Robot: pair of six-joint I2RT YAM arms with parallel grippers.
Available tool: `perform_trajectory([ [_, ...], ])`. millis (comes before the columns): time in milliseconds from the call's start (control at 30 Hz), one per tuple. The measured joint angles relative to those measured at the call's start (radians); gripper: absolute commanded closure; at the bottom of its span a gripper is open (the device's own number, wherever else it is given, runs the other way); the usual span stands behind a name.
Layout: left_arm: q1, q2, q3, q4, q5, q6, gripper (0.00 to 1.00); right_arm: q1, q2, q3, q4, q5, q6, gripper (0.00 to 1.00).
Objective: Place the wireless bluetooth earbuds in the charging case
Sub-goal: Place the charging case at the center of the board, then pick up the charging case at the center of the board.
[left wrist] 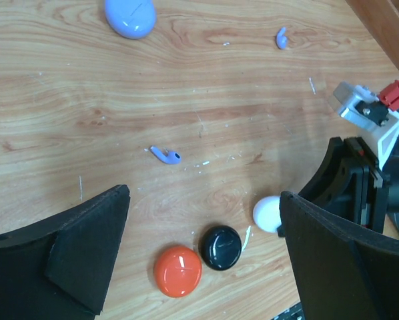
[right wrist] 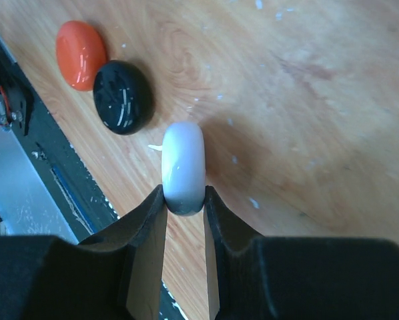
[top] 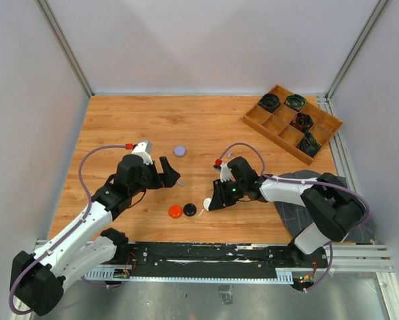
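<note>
The right gripper pinches the white case on edge, jaws nearly closed. The left gripper gapes wide, empty; a pale purple earbud lies just beyond its jaws, the purple case farther ahead. Lower centred over the bud, closing across the stem.

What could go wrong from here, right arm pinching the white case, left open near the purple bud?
1. The right gripper pinches the white case on edge, by one end only; it may twist or slip out.
2. The purple earbud lies flat, tiny, just beyond the wide-open left gripper; closing fingers may nudge it away instead of catching it.
3. The black case sits close by; moving the white one could knock it.
</note>
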Motion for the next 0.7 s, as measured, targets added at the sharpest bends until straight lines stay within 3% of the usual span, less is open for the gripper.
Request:
perform_trajectory([
  [267,0.000,0.063,-0.002,0.029,-0.046,-0.018,0.01,0.032,0.038,0.000,0.052,-0.023,0.059,0.58],
  [433,0.000,0.122,-0.001,0.038,-0.056,-0.016,0.02,0.037,-0.005,0.000,0.006,0.043,0.043,0.43],
  [700,0.000,0.242,0.067,0.041,-0.069,0.047,0.02,0.038,-0.123,-0.008,-0.073,0.200,-0.042,0.26],
])
